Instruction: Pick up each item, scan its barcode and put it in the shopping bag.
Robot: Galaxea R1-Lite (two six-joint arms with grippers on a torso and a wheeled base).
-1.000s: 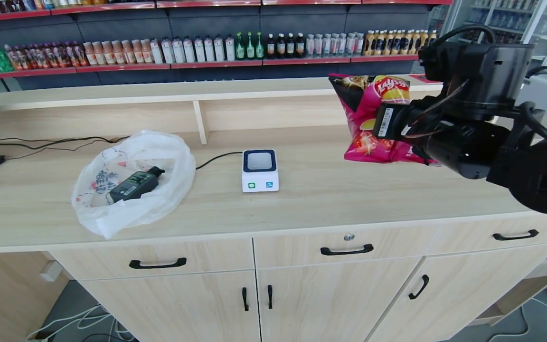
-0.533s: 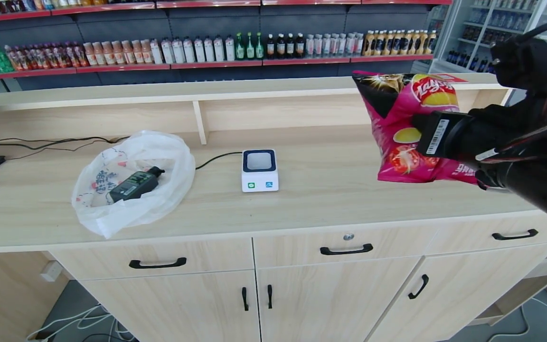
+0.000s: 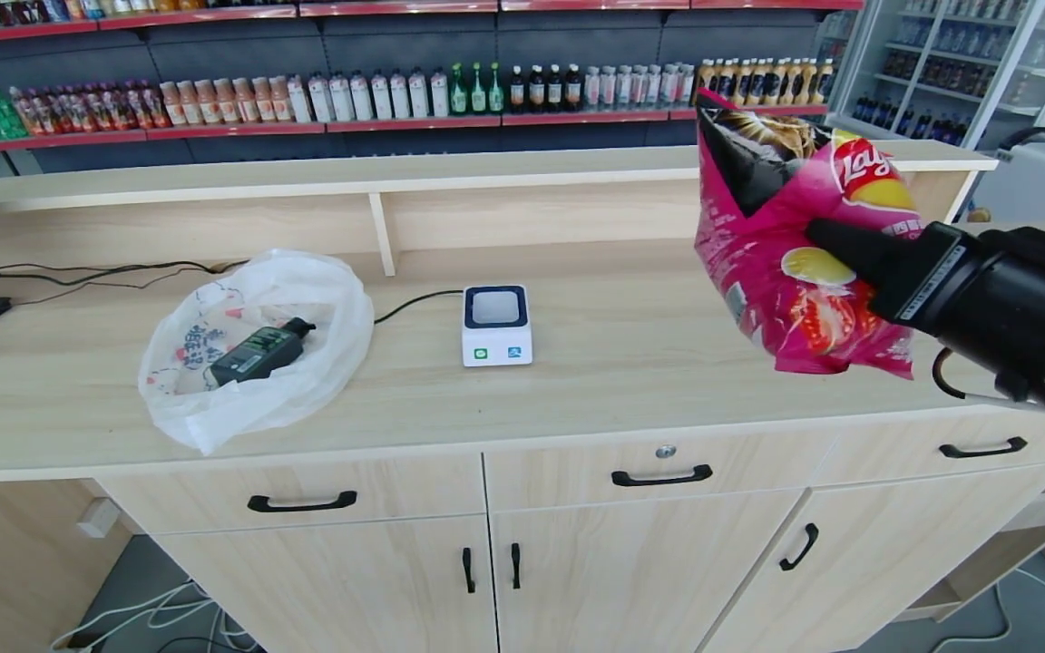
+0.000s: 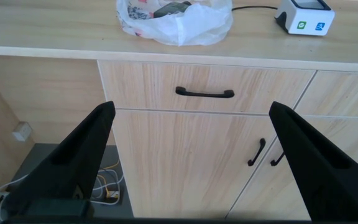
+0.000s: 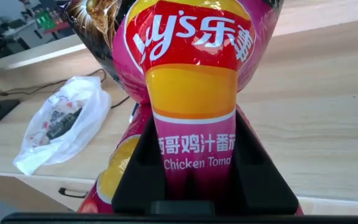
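Bottle-lined shelves (image 3: pixel 395 100) back the pale tabletop (image 3: pixel 631 363). Fingers of the right gripper (image 3: pixel 840 249) clamp a pink chip bag (image 3: pixel 786 272), with a red-and-yellow logo and white lettering, aloft right of the scanner (image 3: pixel 496 326); the shopping bag (image 3: pixel 323 299) lies left. Fingers of the left gripper (image 4: pixel 191 106) gape, facing the drawers (image 4: pixel 204 87).

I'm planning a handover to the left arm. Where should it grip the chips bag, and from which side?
Probably its top end, coming from the robot's left. The right gripper pinches the chips bag at mid-height and holds it roughly upright, so the upper part stands free above the grip. The left gripper is open, low by the cabinet front.
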